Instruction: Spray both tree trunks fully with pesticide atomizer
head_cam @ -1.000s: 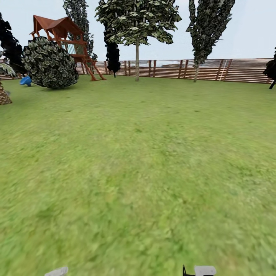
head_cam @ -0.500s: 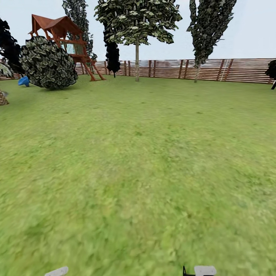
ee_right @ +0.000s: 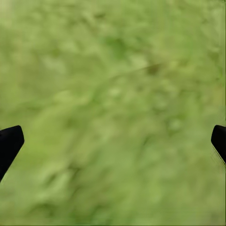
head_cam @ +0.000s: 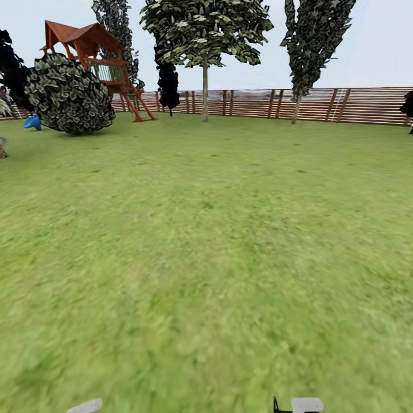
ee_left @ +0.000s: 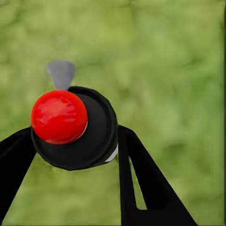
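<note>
The view moves forward as left gripper (ee_left: 75, 141) clamps the atomizer (ee_left: 70, 127), right gripper (ee_right: 113, 141) open, trunks unreached.

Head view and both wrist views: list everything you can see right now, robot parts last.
lawn: one, green, fills the ground to the fence
fence: one, brown slats, along the far edge
playhouse: one, red-brown, far left by the fence
round bush: one, dark mottled, in front of the playhouse
blue object: one, left of the bush
thin-trunked trees: several, dark-leaved, along the fence
atomizer: one, black body, red cap, grey nozzle, between the left jaws
left gripper: black, shut on the atomizer
right gripper: black, jaws wide apart over grass
</note>
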Tool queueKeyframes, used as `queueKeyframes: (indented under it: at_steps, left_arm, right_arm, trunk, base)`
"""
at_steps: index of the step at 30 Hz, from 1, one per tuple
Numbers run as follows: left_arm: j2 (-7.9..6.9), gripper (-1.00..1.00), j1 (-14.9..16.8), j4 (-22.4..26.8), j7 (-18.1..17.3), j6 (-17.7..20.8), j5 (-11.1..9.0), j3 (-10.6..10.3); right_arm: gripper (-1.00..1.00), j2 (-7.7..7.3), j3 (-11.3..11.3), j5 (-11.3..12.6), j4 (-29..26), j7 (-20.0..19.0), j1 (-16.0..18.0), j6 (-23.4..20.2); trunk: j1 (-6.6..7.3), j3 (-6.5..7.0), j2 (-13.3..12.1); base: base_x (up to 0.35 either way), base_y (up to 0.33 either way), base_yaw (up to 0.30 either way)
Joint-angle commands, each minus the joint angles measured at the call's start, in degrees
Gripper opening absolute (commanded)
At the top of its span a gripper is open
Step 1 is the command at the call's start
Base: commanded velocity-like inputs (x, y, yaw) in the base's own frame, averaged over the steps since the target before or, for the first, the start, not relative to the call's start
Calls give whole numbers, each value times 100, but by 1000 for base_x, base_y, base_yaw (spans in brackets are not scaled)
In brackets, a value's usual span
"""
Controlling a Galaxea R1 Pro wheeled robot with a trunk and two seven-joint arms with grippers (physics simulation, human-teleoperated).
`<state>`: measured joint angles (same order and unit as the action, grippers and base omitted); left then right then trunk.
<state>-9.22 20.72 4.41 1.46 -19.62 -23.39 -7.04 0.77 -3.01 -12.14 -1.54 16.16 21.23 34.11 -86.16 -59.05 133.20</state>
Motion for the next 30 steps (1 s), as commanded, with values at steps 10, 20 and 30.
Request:
queueKeyframes:
  at_steps: [10, 20, 30]
  left_arm:
    - [-1, -100, 3, -1, 15, -15, -34, -52]
    - [-1, -100, 3, -1, 16, -15, -40, -50]
    - [22, -100, 3, -1, 12, -24, -6, -69]
  right_arm:
    - [100, 6, -31, -57, 8, 37, -1, 8]
    - [100, -3, -33, -55, 5, 37, -5, 8]
    - [100, 2, -33, -57, 5, 37, -5, 8]
  trunk:
    - [-2, -5, 2]
    - [-2, -5, 2]
    - [-2, -5, 2]
  base:
    - [339, 0, -9]
    - [339, 0, -205]
    - [339, 0, -9]
